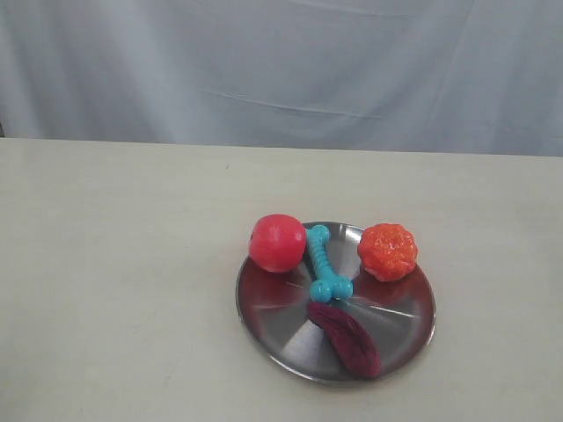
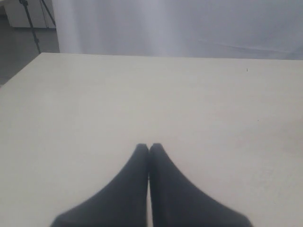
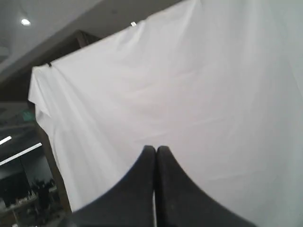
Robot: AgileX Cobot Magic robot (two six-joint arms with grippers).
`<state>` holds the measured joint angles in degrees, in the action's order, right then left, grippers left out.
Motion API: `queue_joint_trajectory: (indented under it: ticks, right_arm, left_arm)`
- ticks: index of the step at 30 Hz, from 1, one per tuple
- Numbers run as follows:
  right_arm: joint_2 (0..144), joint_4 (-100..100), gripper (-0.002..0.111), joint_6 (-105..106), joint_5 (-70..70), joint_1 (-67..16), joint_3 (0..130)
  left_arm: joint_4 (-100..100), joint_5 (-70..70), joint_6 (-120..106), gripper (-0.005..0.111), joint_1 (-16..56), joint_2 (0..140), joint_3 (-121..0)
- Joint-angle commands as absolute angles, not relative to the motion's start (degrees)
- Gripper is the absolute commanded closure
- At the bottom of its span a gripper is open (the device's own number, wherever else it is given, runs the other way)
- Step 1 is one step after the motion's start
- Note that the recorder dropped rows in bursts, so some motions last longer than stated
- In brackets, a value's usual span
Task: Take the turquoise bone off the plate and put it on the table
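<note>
The turquoise bone (image 1: 324,263) lies on the steel plate (image 1: 273,316), running from the plate's far rim toward its middle, in the exterior view. The plate rests on the cream table (image 1: 114,264). Neither arm shows in the exterior view. My left gripper (image 2: 149,146) is shut with nothing between its fingers, over bare table (image 2: 142,94). In the right wrist view, my right gripper (image 3: 155,149) is also shut and empty, pointing at the white backdrop (image 3: 189,85). Plate and bone are out of both wrist views.
On the plate a red ball (image 1: 276,243) touches the bone's left side, an orange knobbed ball (image 1: 388,251) sits at the right rim, and a dark maroon toy (image 1: 345,337) lies near the front. A grey-white curtain (image 1: 281,61) hangs behind the table.
</note>
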<state>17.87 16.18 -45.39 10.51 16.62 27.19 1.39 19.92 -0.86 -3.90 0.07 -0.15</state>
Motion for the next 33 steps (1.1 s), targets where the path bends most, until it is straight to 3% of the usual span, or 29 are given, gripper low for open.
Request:
queue_joint_trajectory:
  ticks: [1, 8, 12, 25, 33]
  right_arm:
    - [31.03, 23.56, 0.109, -47.73, 1.14, 12.09, 36.27]
    - [51.80, 26.90, 0.109, -36.22, -20.83, -4.28, 53.45]
    - [61.57, 26.12, 0.109, -29.97, -33.20, -9.40, 63.11]
    - [77.98, 19.37, 0.109, -14.52, -51.59, -9.69, 82.86]
    - [91.50, 9.12, 0.109, -3.34, -65.23, -4.23, 91.84]
  left_arm:
    - [1.47, 19.62, -0.62, 0.107, -3.46, 0.00, 0.00]
    - [1.47, 19.62, -0.62, 0.107, -3.46, 0.00, 0.00]
    - [1.47, 19.62, -0.62, 0.107, -3.46, 0.00, 0.00]
    - [1.47, 19.62, -0.62, 0.107, -3.46, 0.00, 0.00]
    - [1.47, 19.62, -0.62, 0.107, -3.46, 0.00, 0.00]
